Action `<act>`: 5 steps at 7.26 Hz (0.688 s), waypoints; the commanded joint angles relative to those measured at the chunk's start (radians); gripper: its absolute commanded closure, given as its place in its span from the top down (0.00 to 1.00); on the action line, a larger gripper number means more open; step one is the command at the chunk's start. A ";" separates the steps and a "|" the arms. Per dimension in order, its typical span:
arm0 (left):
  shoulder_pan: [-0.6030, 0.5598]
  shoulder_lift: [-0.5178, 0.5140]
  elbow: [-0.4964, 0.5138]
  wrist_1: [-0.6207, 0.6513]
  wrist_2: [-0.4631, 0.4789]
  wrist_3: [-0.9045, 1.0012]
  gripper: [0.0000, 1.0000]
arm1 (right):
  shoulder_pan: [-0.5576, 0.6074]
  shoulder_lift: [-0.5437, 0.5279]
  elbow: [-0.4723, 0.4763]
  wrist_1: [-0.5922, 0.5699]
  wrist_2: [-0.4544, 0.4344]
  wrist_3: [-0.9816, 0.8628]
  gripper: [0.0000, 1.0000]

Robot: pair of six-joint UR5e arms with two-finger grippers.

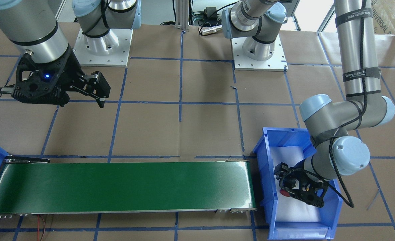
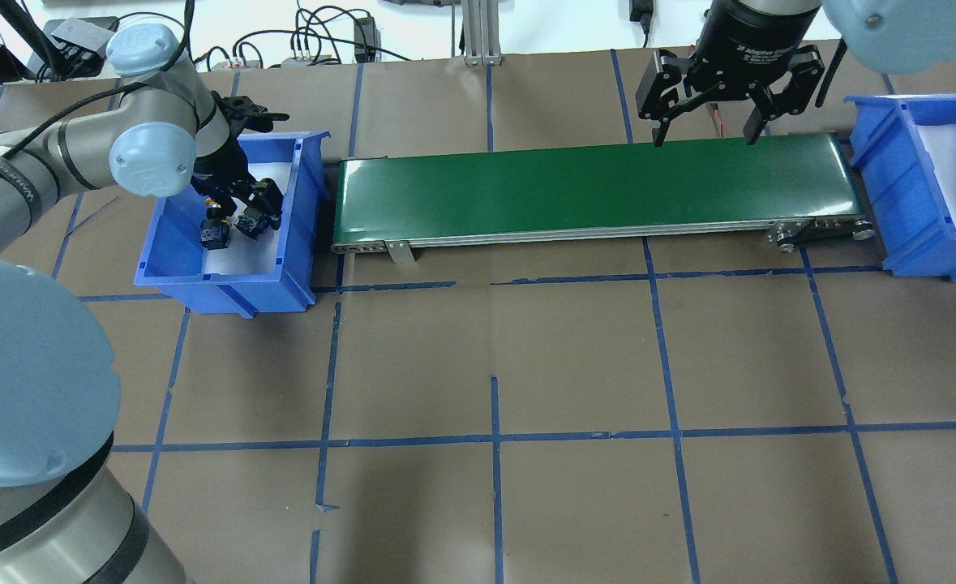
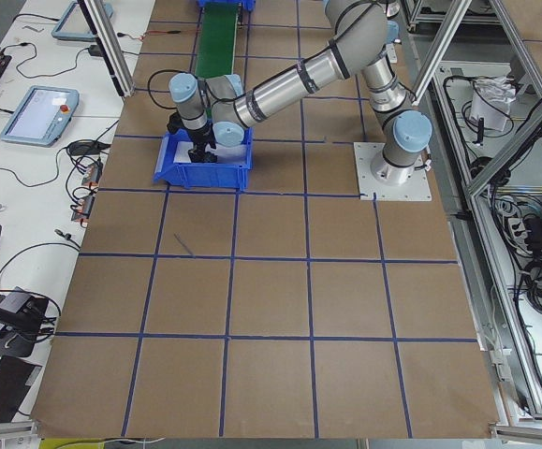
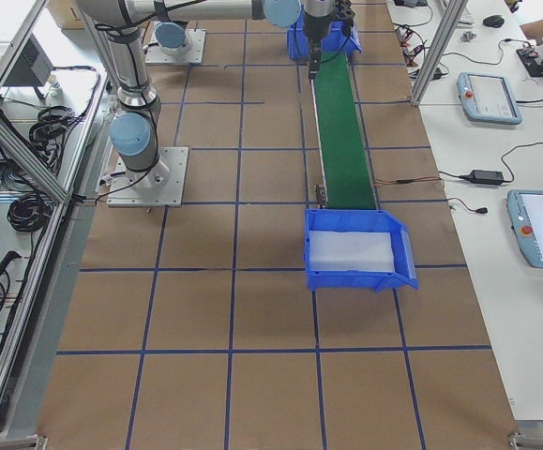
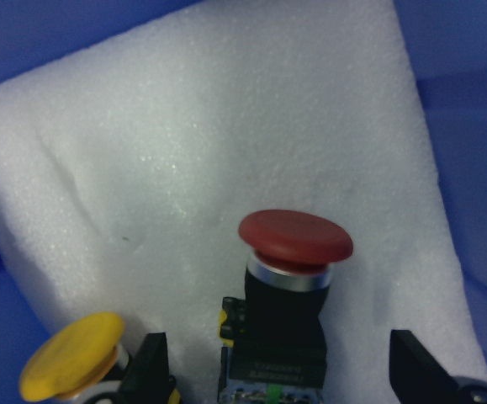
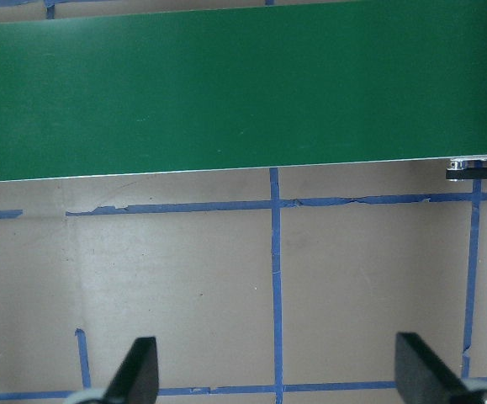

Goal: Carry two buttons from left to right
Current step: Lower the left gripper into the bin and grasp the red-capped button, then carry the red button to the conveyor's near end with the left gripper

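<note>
Both spread: L tool (image 5: 281,374) straddles red button (image 5: 295,240) (yellow button (image 5: 71,353) beside), R tool (image 6: 277,377) by belt (image 6: 243,84); WANJEED strap (image 1: 360,74).

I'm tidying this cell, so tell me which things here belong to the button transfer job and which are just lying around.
Belongs to the job: red button, yellow button, left blue bin, green conveyor, right blue bin, left end effector, right end effector.

Lying about: teach pendants, power adapter, cables.
</note>
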 commanded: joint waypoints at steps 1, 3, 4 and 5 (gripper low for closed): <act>-0.001 -0.002 0.002 0.000 0.003 0.016 0.30 | 0.000 -0.001 0.000 0.000 0.001 0.000 1.00; -0.001 0.026 0.006 0.002 -0.001 0.016 0.15 | 0.000 -0.002 0.002 0.000 0.001 0.000 1.00; -0.005 0.076 0.026 -0.016 0.002 0.014 0.15 | 0.000 0.002 0.002 0.001 0.001 0.000 1.00; -0.019 0.153 0.022 -0.054 0.003 0.003 0.15 | 0.000 -0.004 0.002 0.000 0.001 0.001 1.00</act>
